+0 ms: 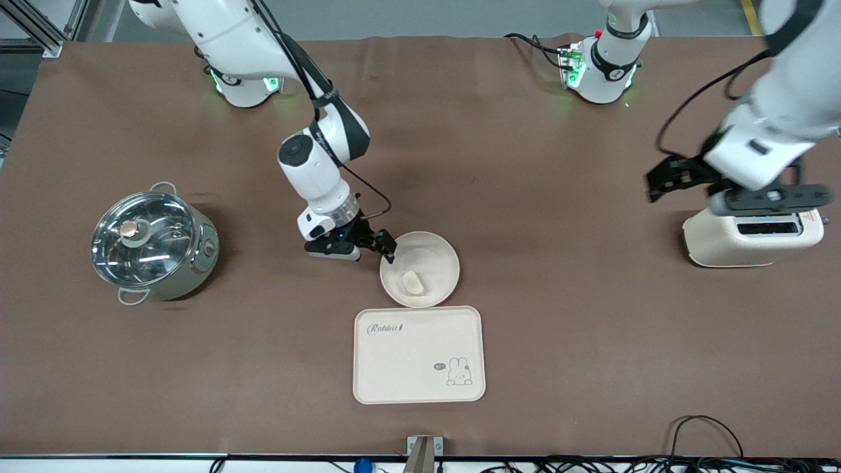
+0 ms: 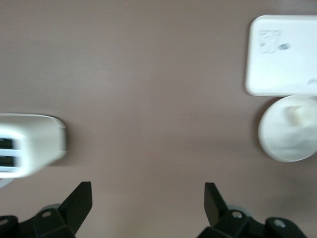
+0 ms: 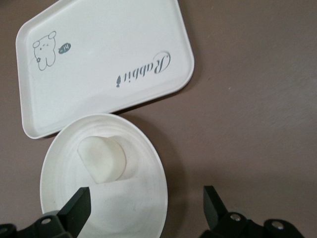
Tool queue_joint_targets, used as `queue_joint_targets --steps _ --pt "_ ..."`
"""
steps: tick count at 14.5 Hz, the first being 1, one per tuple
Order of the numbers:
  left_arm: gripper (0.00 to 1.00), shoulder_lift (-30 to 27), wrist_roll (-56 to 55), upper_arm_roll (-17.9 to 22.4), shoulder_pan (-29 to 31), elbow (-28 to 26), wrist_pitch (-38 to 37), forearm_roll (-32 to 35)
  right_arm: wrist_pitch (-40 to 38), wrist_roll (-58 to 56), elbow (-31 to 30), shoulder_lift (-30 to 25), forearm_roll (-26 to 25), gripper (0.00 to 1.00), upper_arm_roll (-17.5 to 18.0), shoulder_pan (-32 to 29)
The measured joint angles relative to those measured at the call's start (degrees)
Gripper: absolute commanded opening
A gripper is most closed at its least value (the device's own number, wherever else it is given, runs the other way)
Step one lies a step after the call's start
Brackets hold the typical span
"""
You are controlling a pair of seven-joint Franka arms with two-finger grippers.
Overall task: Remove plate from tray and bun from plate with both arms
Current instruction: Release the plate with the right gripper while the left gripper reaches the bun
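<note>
The round cream plate (image 1: pixel 441 255) rests on the table, touching the edge of the tray that is farther from the front camera. The small pale bun (image 1: pixel 413 282) lies in it. My right gripper (image 1: pixel 385 250) is open and low at the plate's rim on the right arm's side. In the right wrist view one finger (image 3: pixel 79 208) is over the plate (image 3: pixel 59 168) near the bun (image 3: pixel 103 158), the other over bare table, and the rim runs between them. My left gripper (image 1: pixel 659 182) is open and empty, up above the table by the toaster; its view shows plate (image 2: pixel 282 146) and bun (image 2: pixel 299 115).
A cream rectangular tray (image 1: pixel 407 368) with a rabbit drawing lies nearer the front camera than the plate. A cream toaster (image 1: pixel 749 240) stands at the left arm's end. A steel pot (image 1: pixel 154 243) with a glass lid stands at the right arm's end.
</note>
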Motion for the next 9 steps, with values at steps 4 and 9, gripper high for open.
queue_joint_targets --steps 4,9 --pt "1.00 9.60 -20.47 -2.92 -12.94 -1.30 15.95 3.87 -26.24 -4.61 12.32 -4.04 -1.60 1.00 -1.12 -4.65" --pt "1.00 27.18 -41.08 -2.73 -21.84 -1.45 37.08 21.18 -45.47 -6.99 26.45 -6.34 -5.39 1.00 -3.06 -11.36"
